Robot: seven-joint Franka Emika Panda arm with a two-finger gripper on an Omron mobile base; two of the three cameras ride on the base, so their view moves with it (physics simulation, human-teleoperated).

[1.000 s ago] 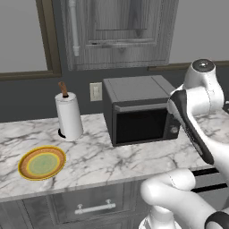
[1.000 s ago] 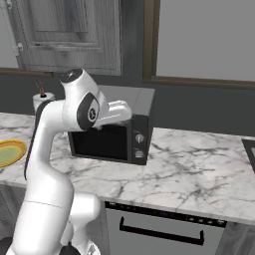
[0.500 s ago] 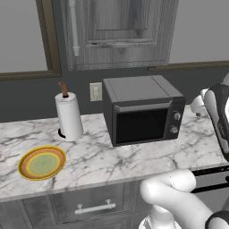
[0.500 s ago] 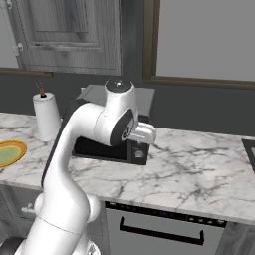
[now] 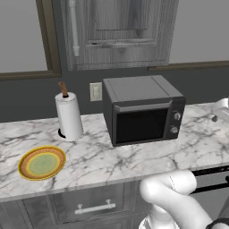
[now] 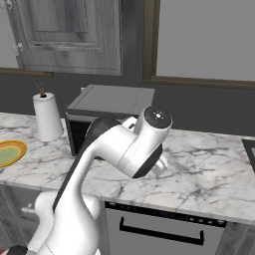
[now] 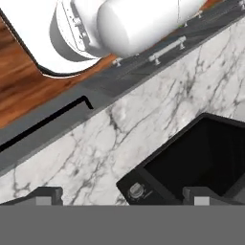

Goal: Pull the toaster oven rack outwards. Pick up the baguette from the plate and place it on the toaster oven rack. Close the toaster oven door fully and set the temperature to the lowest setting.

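Toaster oven door sits shut; I judge its knob small, stiff, slippery, best pinched at the rim. My tool gapes wide, empty.

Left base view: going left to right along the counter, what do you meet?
Plate → paper towel roll → wall outlet → toaster oven, door shut, its two knobs at the right end.

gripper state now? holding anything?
Gripper: open, jaws spread wide, nothing between them; it hangs over the marble counter beside the toaster oven.
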